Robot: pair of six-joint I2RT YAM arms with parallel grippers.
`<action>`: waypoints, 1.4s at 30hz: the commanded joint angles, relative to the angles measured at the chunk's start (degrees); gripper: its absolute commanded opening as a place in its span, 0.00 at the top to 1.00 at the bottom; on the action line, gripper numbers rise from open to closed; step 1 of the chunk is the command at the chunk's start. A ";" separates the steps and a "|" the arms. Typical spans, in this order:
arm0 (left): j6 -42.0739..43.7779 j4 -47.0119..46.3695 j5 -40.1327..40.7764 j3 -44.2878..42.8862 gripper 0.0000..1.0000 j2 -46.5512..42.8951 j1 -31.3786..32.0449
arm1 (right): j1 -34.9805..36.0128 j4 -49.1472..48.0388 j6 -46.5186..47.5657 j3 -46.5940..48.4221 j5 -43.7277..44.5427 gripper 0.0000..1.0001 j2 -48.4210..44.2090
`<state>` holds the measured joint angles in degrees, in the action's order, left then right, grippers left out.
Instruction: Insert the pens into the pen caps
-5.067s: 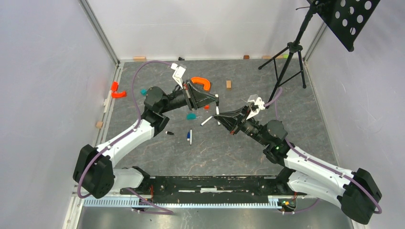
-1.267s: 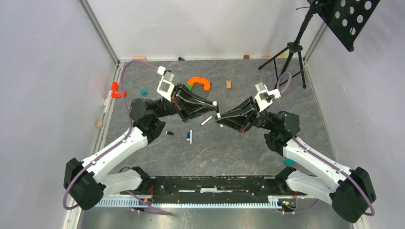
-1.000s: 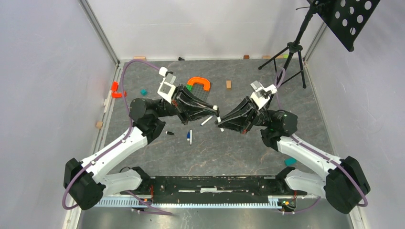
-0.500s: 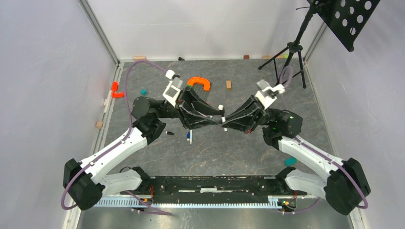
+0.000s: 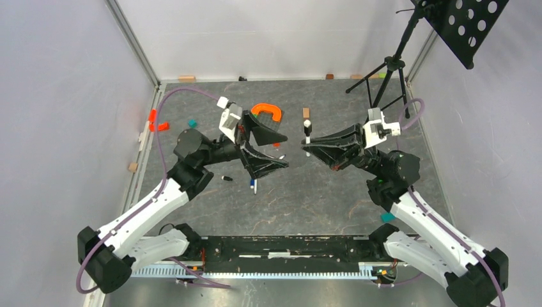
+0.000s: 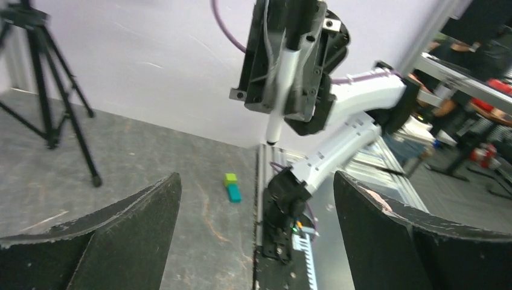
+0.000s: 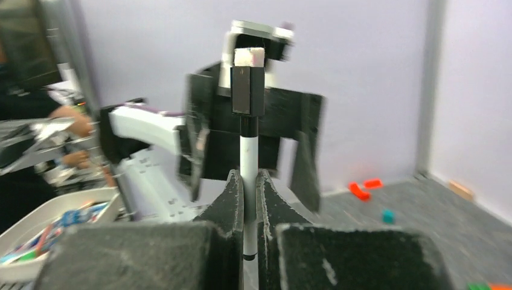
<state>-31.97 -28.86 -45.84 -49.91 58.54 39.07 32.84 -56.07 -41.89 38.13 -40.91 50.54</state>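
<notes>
Found the right gripper (image 5: 307,148) pinched tight on a pen (image 5: 307,136), just right of the middle of the overhead view. Saw the white barrel held upright above the table (image 5: 307,204), with a black cap (image 5: 307,126) seated on its upper end. In the right wrist view, made out both fingers (image 7: 232,199) pressed against the barrel low in the frame, the cap rising above them at upper centre.

Found the left gripper (image 5: 286,151) spread fully wide and gripping nothing, just left of centre in the overhead view, facing the held pen with a gap between. In the left wrist view, saw its fingers (image 6: 121,235) far apart at the two bottom corners, and the pen at upper centre in the other gripper's hold, clear of both.

Spotted a second pen (image 5: 254,186) lying on the table just below the left gripper, with a blue bit at one end; could not tell whether that was a cap fitted on. Noted a loose black cap (image 5: 225,178) a little to its left.

Further back, noted an orange U-shaped piece (image 5: 268,110) above the left gripper, a wooden block (image 5: 306,112) just above the held pen, and a tripod (image 5: 383,83) at upper right.
</notes>
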 commanded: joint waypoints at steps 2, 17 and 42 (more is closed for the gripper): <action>7.15 4.14 16.78 2.51 0.00 -4.42 -0.31 | -0.27 28.76 16.41 3.06 16.92 1.00 -4.22; -0.82 -4.69 21.53 5.70 0.05 -1.20 -0.40 | 9.92 31.43 19.17 -0.58 23.78 1.00 -1.28; -3.17 -2.04 18.08 3.15 0.94 2.82 -0.40 | 14.36 27.39 19.78 0.49 28.83 1.00 2.33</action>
<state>-34.17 -28.75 -26.24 -44.62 61.06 39.03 46.72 -23.46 -22.02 37.15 -14.24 53.76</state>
